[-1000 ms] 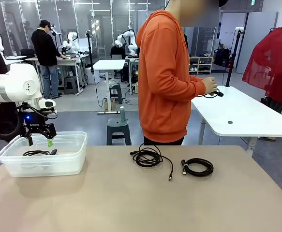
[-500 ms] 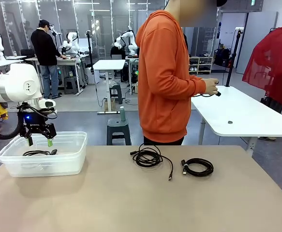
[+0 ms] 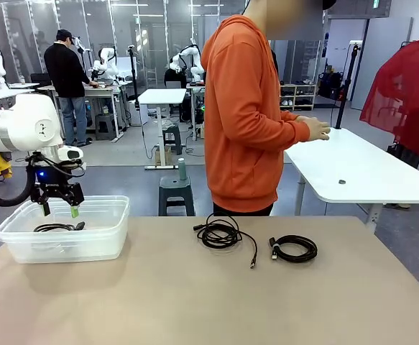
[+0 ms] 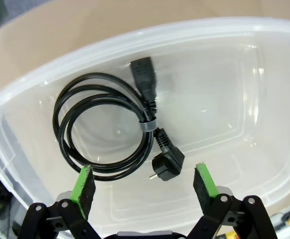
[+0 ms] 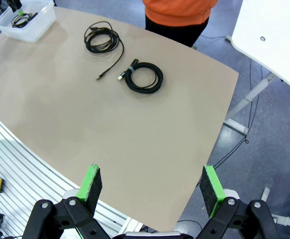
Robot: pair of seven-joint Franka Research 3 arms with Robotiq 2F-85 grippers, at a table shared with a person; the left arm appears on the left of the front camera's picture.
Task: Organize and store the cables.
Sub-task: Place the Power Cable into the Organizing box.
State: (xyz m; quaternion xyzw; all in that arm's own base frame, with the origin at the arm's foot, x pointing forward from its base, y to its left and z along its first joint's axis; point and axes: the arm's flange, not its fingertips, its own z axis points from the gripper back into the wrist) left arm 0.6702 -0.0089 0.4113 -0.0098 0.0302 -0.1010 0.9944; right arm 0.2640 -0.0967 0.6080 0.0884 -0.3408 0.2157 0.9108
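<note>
Tan desk (image 3: 195,302) in a shared lab. A person in an orange hoodie (image 3: 249,115) stands at its far edge, turned toward a white table (image 3: 367,169) behind. The person's hand (image 3: 315,129) is raised over that table, well apart from the desk.

Item 1: a clear plastic bin (image 3: 101,241) sits at the desk's left end. On its floor lies one coiled power cable (image 4: 145,124), black and bound with a grey tie, with both plugs resting beside the loop.

Item 2: the left pincer (image 3: 60,211) hangs over the bin, pointing down, fingertips about level with the rim. Its green pads are spread wide with nothing between them. The angled plug lies below the gap, clear of both pads.

Item 3: a loosely wound cable (image 3: 216,231) lies on the desk toward the far middle. One end trails toward the near side and finishes in a small connector.

Item 4: a tightly wound cable (image 3: 313,249) lies near it on the right, not touching, connector at the coil's left.

Item 5: the right pincer (image 5: 149,172) is held high above the desk, looking down on it. Its pads are spread wide and it is empty.
</note>
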